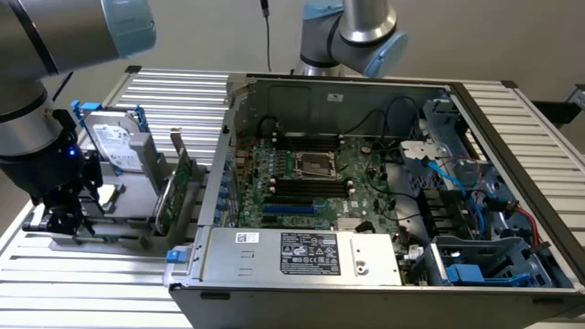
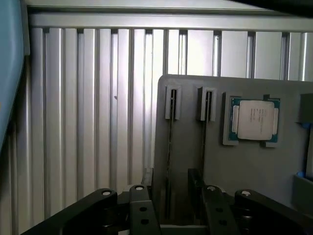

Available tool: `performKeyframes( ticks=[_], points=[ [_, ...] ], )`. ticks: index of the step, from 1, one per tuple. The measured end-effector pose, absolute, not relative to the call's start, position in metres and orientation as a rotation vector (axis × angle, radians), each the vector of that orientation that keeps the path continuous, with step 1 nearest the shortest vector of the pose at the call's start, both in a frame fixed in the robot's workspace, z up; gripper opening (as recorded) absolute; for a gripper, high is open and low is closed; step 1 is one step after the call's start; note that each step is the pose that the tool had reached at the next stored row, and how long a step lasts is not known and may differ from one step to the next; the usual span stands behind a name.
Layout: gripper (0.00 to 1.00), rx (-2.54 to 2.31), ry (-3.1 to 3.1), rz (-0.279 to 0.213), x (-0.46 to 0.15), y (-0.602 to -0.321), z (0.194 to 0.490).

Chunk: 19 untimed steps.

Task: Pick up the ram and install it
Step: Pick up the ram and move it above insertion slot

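Ribbed aluminium table (image 1: pixel 174 89) carries a grey holder (image 2: pixel 254 171) and, beyond the holder toward the exterior view's right, an open computer case (image 1: pixel 366 171). Over the holder hangs the tool (image 2: pixel 177 210), its jaws spread wide and gripping nothing. The ram (image 2: pixel 169 156) stands edge-on in one of the holder's slots, a thin dark strip between the spread fingers (image 2: pixel 142 215). Beside those slots, a square processor (image 2: pixel 254 120) lies on the holder.

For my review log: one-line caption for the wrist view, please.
Open gripper over the grey holder tray, flanking what looks like the ram, edge-on; silver processor in a neighbouring pocket.
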<state>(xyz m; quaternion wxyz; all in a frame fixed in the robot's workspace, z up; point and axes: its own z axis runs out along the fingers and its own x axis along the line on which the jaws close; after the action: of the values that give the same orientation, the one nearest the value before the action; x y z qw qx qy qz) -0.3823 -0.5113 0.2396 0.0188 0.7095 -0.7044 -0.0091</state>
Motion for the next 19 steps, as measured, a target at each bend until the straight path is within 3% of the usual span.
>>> performKeyframes(
  ticks=[19],
  points=[
    [0.42,2.203,-2.187,-0.028,-0.380,-0.512,0.205]
  ],
)
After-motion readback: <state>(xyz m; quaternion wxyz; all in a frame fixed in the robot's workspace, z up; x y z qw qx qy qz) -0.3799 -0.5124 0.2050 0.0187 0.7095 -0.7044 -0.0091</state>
